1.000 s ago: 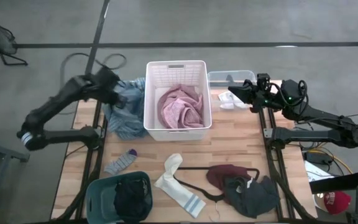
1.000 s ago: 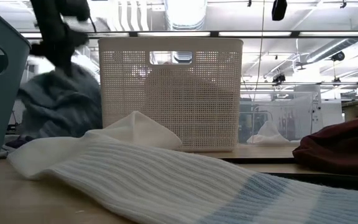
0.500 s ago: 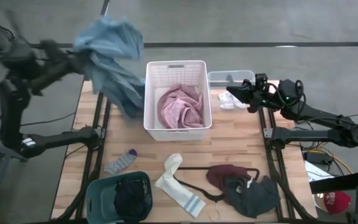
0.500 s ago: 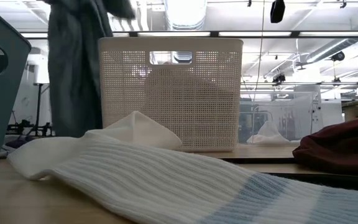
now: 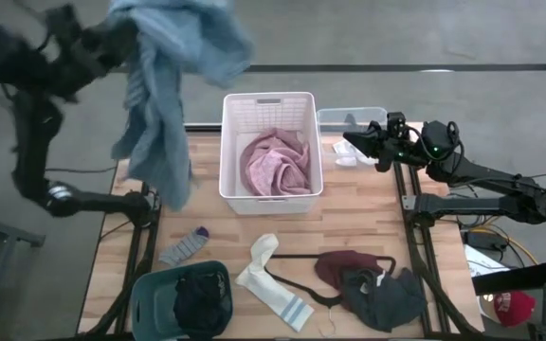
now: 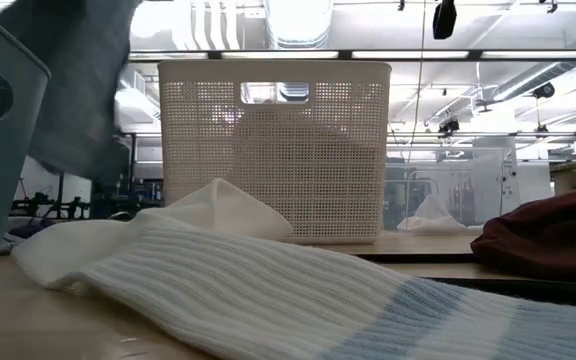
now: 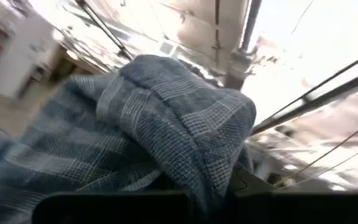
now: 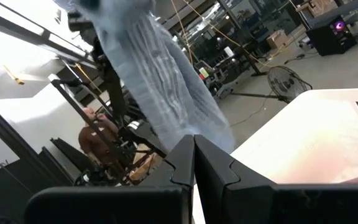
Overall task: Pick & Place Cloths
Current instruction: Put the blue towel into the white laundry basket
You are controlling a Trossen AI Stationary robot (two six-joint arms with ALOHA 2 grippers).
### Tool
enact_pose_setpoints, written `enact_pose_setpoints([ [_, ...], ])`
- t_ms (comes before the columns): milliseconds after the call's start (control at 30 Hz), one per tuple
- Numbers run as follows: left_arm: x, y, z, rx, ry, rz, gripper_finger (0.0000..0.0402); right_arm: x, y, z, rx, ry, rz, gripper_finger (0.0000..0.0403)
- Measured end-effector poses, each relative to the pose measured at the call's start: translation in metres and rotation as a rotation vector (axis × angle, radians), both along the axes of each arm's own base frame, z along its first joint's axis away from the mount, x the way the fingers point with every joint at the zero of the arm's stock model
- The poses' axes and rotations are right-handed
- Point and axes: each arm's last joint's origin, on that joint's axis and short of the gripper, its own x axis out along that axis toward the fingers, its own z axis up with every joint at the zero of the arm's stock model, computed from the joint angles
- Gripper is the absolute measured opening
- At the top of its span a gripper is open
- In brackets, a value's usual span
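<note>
Two dark arms work around the white perforated plastic basket (image 5: 269,112), which stands at the far middle of the wooden table (image 5: 368,204). The left gripper (image 5: 112,33) is raised high, off to the left of the basket and beyond the table edge, and its jaws are clamped on the blue-grey checked cloth (image 5: 164,90); this cloth hangs down long and loose beside the left wall of the basket, clear of the table. From the left wrist, the same cloth (image 7: 142,143) is bunched over the fingers. Inside the basket lies a crumpled pink cloth (image 5: 275,163). The right gripper (image 5: 352,142) hovers just right of the basket, above a small clear plastic box (image 5: 349,118), and its jaws are pressed together with nothing between them. In front of the basket, a white sock with pale blue stripes (image 5: 268,281) lies on the table, and left of it a small grey sock with a purple toe (image 5: 184,247). To the front left of the basket stands a teal plastic bucket (image 5: 150,294) with a black cloth (image 5: 202,298) in it. To the front right, a maroon cloth (image 5: 344,265) and a dark grey cloth (image 5: 382,298) lie touching each other.
</note>
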Motion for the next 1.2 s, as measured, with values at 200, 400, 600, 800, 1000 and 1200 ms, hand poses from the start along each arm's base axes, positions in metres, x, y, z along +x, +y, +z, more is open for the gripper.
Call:
enact_pose_setpoints([
  [200,0.044,0.036,0.006,-0.049,-0.136,-0.204,0.0009,0.0,0.0,0.0,0.001,0.0,0.001,0.0008],
  [400,0.071,0.051,0.022,-0.001,-0.319,-0.386,0.0009,0.001,0.0,-0.001,0.0,0.005,0.001,0.0008],
  [600,0.105,0.061,0.022,0.04,-0.319,-0.45,0.001,0.004,-0.001,-0.003,0.008,0.023,0.002,0.0008],
  [800,0.127,0.077,0.021,0.014,-0.411,-0.439,0.001,0.008,-0.003,-0.006,0.015,0.037,0.004,0.0008],
  [1000,0.132,0.08,0.018,0.036,-0.57,-0.503,0.0011,0.008,-0.003,-0.006,0.014,0.037,0.004,0.0008],
  [1200,0.154,0.07,0.009,0.129,-0.507,-0.516,0.0011,0.008,-0.003,-0.006,0.012,0.037,0.006,0.0008],
])
